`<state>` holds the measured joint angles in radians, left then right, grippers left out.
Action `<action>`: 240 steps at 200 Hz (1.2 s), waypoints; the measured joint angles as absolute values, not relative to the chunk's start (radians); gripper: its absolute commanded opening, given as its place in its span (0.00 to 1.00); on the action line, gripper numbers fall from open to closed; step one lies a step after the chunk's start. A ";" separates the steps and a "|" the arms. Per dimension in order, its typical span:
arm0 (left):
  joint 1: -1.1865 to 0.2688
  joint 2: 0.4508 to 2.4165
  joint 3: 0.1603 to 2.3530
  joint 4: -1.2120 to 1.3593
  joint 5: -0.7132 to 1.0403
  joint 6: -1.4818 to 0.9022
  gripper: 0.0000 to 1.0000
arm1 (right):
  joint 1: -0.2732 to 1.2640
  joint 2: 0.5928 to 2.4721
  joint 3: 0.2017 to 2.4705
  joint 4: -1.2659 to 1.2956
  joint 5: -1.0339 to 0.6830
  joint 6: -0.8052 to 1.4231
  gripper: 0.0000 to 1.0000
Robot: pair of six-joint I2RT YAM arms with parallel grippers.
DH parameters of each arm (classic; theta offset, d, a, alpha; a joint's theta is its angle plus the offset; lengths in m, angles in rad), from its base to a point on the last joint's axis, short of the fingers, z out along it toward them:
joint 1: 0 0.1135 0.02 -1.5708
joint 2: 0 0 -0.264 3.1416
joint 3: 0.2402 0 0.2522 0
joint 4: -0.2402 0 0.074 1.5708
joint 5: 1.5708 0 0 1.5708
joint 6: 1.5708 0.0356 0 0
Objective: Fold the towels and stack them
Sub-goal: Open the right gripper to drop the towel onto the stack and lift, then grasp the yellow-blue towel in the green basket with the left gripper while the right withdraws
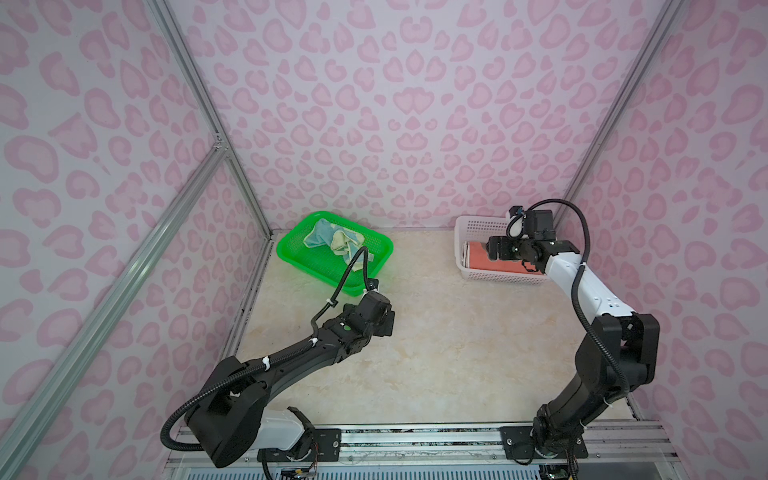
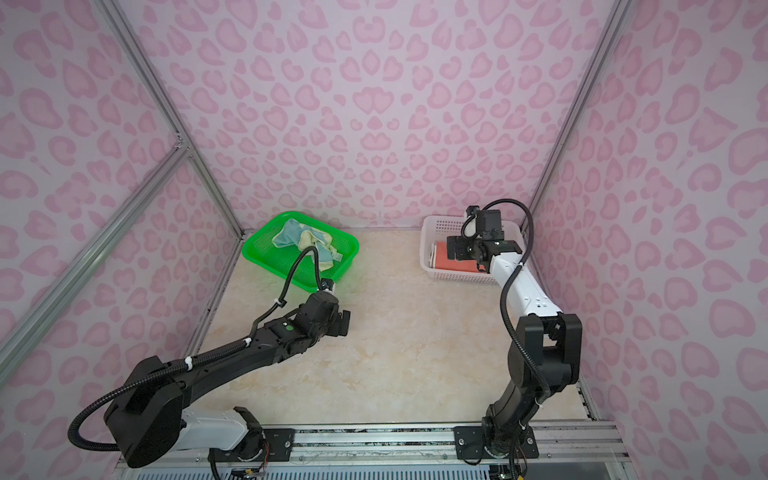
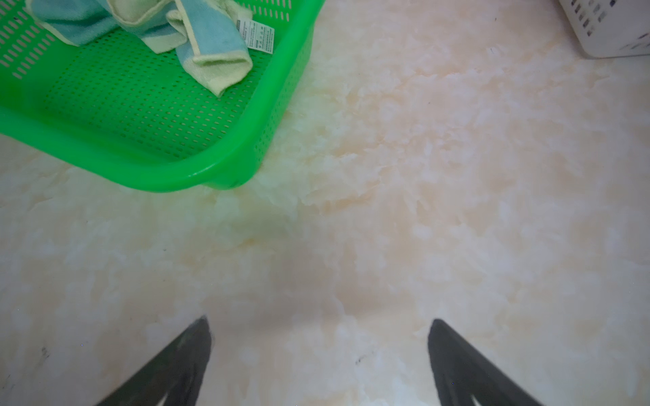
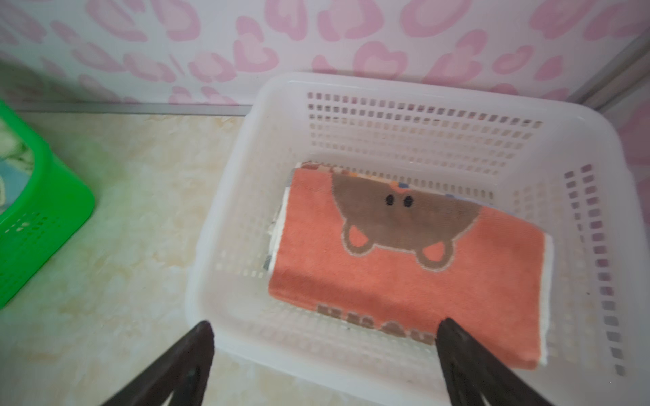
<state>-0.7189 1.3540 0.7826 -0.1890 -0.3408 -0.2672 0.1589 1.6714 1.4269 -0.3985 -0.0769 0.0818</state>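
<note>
Pink-spotted walls point(image 1: 374, 104) enclose a marbled tabletop point(image 1: 436, 353); left claw point(image 3: 320, 320) and right claw point(image 4: 325, 321) spread apart.

1. The orange towel point(image 4: 404, 281) is folded into a flat rectangle; it bears a brown bear face with two black eyes and orange inner ears, and brown lettering along one edge; it lies on top of a stack inside the white basket point(image 4: 387, 82), slightly askew to the basket's walls.
2. The lower folded towels point(image 4: 278, 228) lie under the orange one; only pale edges and a few coloured specks show past its borders, so their prints cannot be told.
3. The pale yellow and teal towel point(image 3: 211, 52) is unfolded and crumpled in the green basket point(image 3: 105, 154); it is twisted into loose rolls; a white care label point(image 3: 260, 35) hangs off one edge.
</note>
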 measured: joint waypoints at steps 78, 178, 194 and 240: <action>-0.592 1.257 0.826 -0.226 -0.338 -0.335 0.98 | 0.463 1.547 1.133 -0.209 -0.030 0.072 0.98; -0.350 1.525 1.245 -0.299 -0.287 -0.364 0.98 | 0.733 1.624 1.019 -0.165 -0.008 0.098 0.98; -0.322 1.589 1.299 -0.310 -0.286 -0.364 0.98 | 0.753 1.626 1.006 -0.166 -0.009 0.099 0.98; -0.251 1.779 1.484 -0.384 -0.283 -0.376 0.98 | 0.768 1.565 0.907 -0.149 0.002 0.139 0.98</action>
<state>-0.2512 1.7794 1.4837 -0.3836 -0.2832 -0.3763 0.7681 1.5646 0.9070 -0.1490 0.0017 0.1387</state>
